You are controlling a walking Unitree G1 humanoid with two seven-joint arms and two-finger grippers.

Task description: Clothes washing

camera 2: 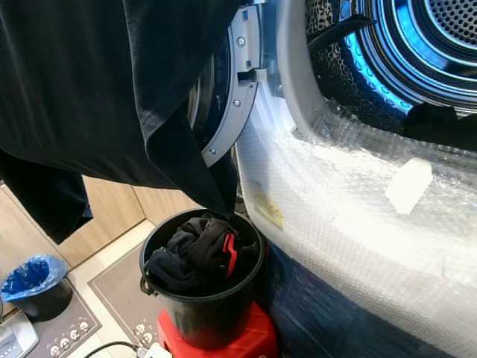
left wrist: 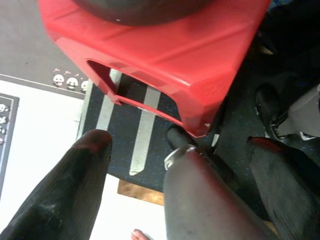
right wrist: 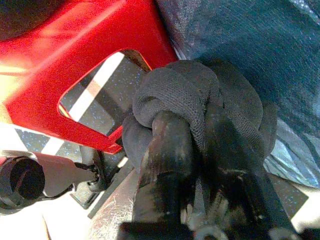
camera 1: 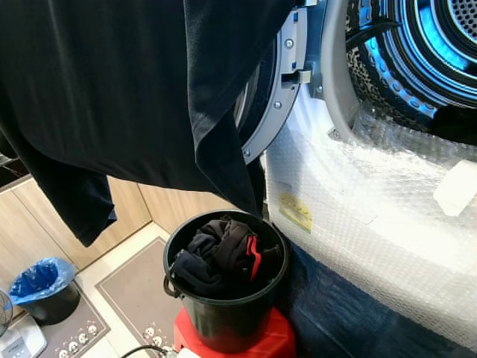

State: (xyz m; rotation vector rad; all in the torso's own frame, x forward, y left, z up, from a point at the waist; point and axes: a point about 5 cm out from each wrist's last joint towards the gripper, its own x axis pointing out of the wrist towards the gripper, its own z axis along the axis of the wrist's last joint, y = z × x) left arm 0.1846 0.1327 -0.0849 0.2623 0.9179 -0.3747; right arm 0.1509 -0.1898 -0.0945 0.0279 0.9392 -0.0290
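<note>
Gripping black cloth [right wrist: 200,95], right fingers [right wrist: 165,150] clamped.

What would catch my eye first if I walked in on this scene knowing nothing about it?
A big black garment hangs across the upper left of the head views, draped before the open round washer door. To its right glows the blue-lit steel drum, above a front wrapped in bubble wrap. Below, a black bucket of dark clothes sits on a red plastic stool.

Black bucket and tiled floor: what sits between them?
A red plastic stool, seen in both eye views, holds the black bucket of dark clothes off the floor.
</note>
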